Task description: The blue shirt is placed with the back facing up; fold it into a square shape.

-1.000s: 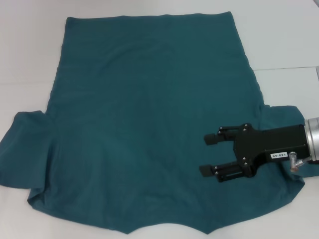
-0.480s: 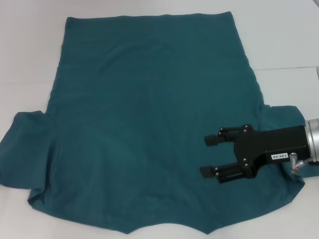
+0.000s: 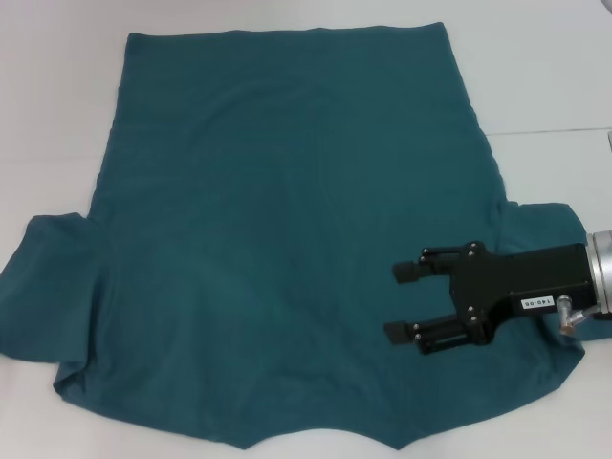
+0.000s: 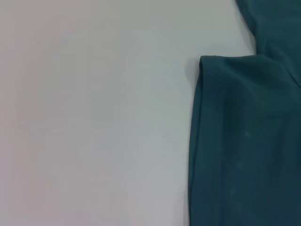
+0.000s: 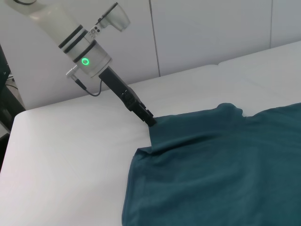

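The head view looks steeply down on the blue shirt; the left wrist view sits close over one sleeve; the right wrist view looks low across toward the left gripper

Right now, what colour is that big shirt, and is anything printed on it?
The blue shirt is plain dark teal-blue, with no print; the head view shows it best.

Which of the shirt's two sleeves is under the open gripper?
The blue shirt's right sleeve; the right gripper hovers there, the left sleeve lies uncovered.
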Action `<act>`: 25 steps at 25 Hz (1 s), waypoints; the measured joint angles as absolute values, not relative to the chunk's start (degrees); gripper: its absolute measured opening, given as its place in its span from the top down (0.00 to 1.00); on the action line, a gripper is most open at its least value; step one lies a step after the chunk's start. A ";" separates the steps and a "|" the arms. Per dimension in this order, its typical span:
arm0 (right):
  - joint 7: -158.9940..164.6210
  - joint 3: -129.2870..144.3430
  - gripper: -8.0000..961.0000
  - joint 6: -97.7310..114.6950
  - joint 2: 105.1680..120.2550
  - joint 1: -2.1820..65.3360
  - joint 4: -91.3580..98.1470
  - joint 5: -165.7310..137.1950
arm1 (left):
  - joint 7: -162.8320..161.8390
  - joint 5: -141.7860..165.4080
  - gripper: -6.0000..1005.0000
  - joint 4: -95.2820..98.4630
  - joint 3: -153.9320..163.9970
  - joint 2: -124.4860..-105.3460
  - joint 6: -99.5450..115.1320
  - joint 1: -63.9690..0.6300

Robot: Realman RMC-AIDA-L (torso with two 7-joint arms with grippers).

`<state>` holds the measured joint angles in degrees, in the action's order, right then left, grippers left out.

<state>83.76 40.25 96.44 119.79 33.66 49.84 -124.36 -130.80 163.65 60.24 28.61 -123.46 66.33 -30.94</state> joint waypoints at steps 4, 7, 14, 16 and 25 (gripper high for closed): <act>83.87 40.25 0.08 96.43 119.80 33.54 49.83 -124.36 | -130.73 163.65 0.61 60.21 29.24 -123.57 66.52 -30.93; 83.85 40.25 0.08 96.45 119.84 33.49 49.83 -124.36 | -130.89 163.65 0.66 60.20 29.95 -123.67 66.48 -30.94; 83.73 40.25 0.08 96.48 119.88 33.52 49.83 -124.36 | -131.05 163.49 0.82 60.10 29.90 -123.83 66.38 -31.63; 83.69 40.25 0.08 96.49 119.88 33.54 49.83 -124.36 | -131.09 163.46 0.86 59.93 29.83 -123.88 66.32 -31.95; 83.55 40.25 0.08 96.51 119.89 33.29 49.83 -123.45 | -131.13 163.32 0.94 59.56 29.53 -123.93 66.72 -33.05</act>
<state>83.56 40.25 96.51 119.89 33.29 49.83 -123.45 -131.13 163.32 59.56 29.53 -123.93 66.72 -33.05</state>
